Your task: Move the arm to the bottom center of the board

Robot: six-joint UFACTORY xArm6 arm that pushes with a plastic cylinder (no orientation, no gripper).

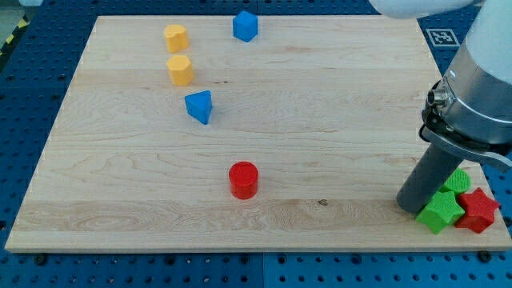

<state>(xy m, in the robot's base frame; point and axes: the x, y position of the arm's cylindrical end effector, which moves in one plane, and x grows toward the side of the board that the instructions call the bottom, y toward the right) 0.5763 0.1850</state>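
My tip [414, 206] has nothing to grab with, and touches the green block [439, 211]. Slide left along the wooden board [320, 160], below the red cylinder [243, 179].

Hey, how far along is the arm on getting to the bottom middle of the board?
Nothing looks finished yet. My tip sits near the board's bottom right corner, right beside the green block, with the red star block just past it. What's left is sliding toward the view's left along the bottom edge, to the spot below the red cylinder. That stretch looks free of blocks.
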